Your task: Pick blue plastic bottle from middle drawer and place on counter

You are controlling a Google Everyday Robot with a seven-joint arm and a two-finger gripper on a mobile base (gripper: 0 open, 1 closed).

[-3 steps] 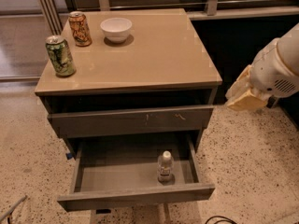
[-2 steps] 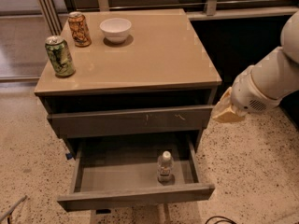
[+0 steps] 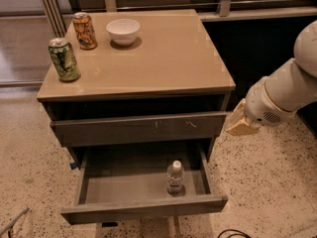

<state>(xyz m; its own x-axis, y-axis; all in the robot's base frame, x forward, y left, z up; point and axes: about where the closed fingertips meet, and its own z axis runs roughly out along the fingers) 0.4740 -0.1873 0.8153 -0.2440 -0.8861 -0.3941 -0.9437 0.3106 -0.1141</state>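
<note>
The blue plastic bottle (image 3: 175,176), small and clear with a white cap, stands upright in the right half of the open middle drawer (image 3: 143,208). The drawer is pulled out below the cabinet's tan counter (image 3: 163,58). My gripper (image 3: 238,122), tan at the tip of the white arm, hangs to the right of the cabinet, level with the upper drawer front. It is above and to the right of the bottle, apart from it and empty.
On the counter stand a green can (image 3: 64,59) at the left edge, an orange can (image 3: 84,30) behind it and a white bowl (image 3: 123,31) at the back. The scratched upper drawer front (image 3: 138,128) overhangs the drawer's rear. Speckled floor lies around.
The arm and gripper have moved left and slightly down, closer to the cabinet's right side. The bottle, drawer and cans have not moved.
</note>
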